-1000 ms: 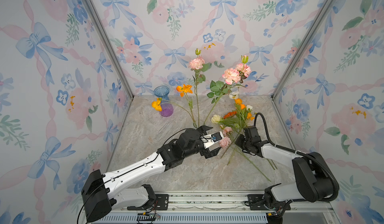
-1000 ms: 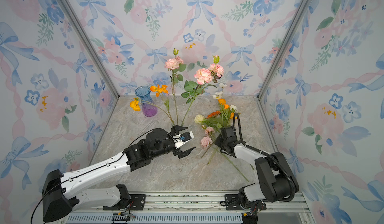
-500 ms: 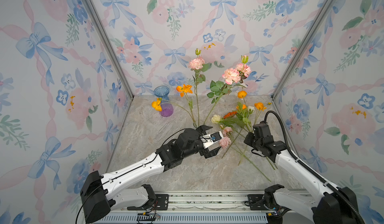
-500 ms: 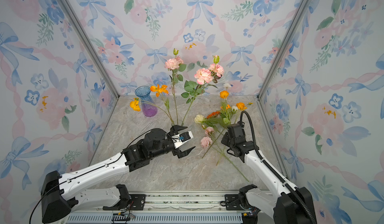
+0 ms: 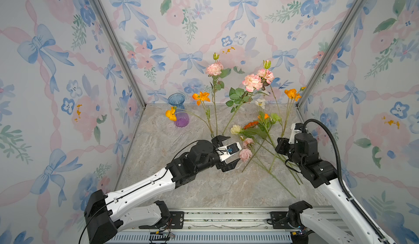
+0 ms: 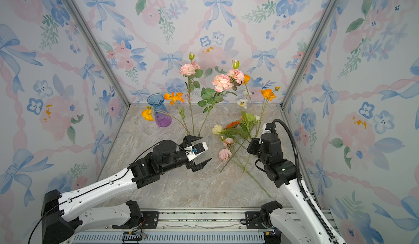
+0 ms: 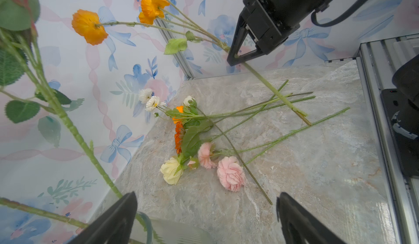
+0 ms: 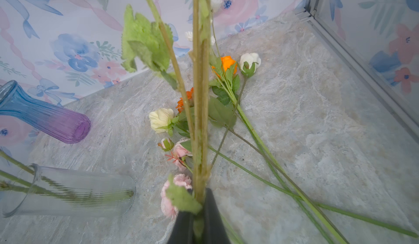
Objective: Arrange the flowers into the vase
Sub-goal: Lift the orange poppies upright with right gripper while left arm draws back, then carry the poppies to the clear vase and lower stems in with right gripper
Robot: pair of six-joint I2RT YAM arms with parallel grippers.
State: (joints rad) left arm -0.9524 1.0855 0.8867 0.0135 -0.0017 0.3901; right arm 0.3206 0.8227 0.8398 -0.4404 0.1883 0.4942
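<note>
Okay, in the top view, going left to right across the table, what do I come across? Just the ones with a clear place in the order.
Blue-and-purple vase → left claw → pale pink bloom lying flat → right claw, shut on the stem of an orange poppy.

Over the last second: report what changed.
The right gripper, already shut on the orange poppies, raised them out of the flower pile and drew back rightward. The left gripper stayed open and still; the clear vase with its standing flowers and the blue-purple vase kept their places.
</note>
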